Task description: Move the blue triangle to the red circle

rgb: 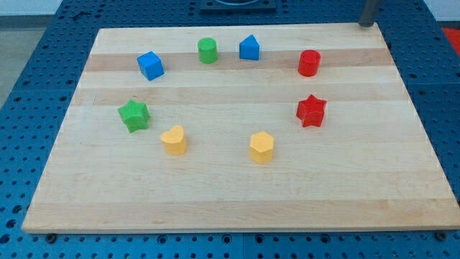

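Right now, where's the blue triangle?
The blue triangle sits near the view's top, just right of centre, between the green cylinder on its left and the red circle further right. My tip is at the top-right corner.

The table is pale, smooth wood with visible grain bands and a matt finish. It rests on a blue perforated base that looks like painted metal. The blocks look like matt plastic.

blue triangle sits upright near the board's top edge, centre. red circle, a short cylinder, stands to its right, slightly lower. Well apart, not touching. Triangle's exact shape looks roughly house-like.
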